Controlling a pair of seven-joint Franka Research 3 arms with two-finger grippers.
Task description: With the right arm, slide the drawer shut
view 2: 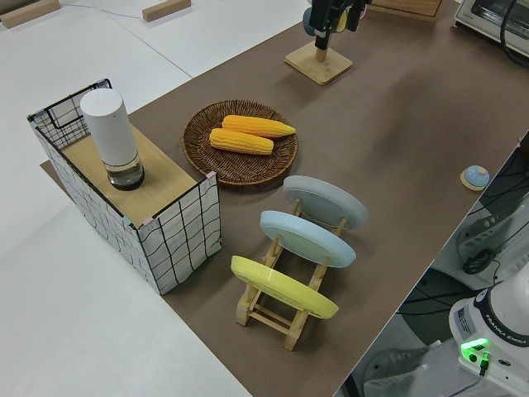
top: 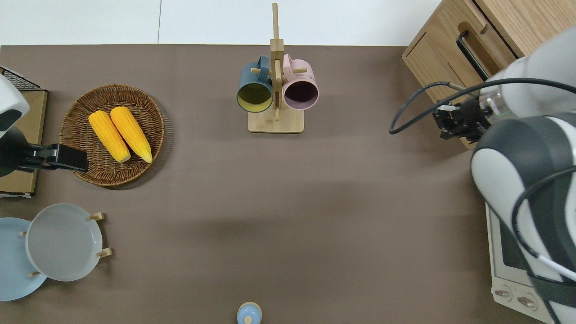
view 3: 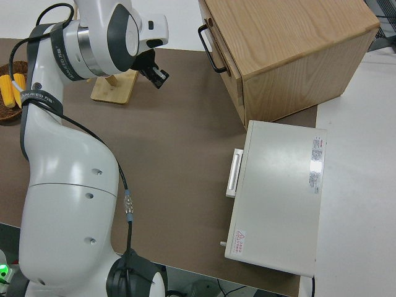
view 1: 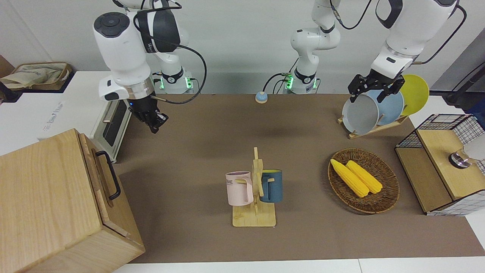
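The drawer point(view 1: 99, 172) is the upper front panel of a big pale-wood cabinet point(view 1: 41, 197) at the right arm's end of the table. Its black loop handle point(view 1: 110, 175) faces the middle of the mat. The panel seems to stand out slightly from the cabinet's front, as the right side view shows at the handle point(view 3: 211, 46). My right gripper point(view 1: 153, 120) hangs in the air, clear of the handle point(top: 470, 56). From overhead the right gripper point(top: 450, 123) is over the mat, at the cabinet's front corner nearer the robots. It holds nothing. The left arm is parked, its gripper point(view 1: 373, 91) open.
A white toaster oven point(view 1: 110, 125) sits beside the cabinet, nearer the robots. A mug rack point(view 1: 255, 189) with two mugs stands mid-mat. Toward the left arm's end are a wicker basket point(view 1: 386, 193) with corn, a plate rack point(view 1: 373, 110) and a wire-mesh box point(view 1: 439, 163). A small bell point(view 1: 261, 97) sits by the arm bases.
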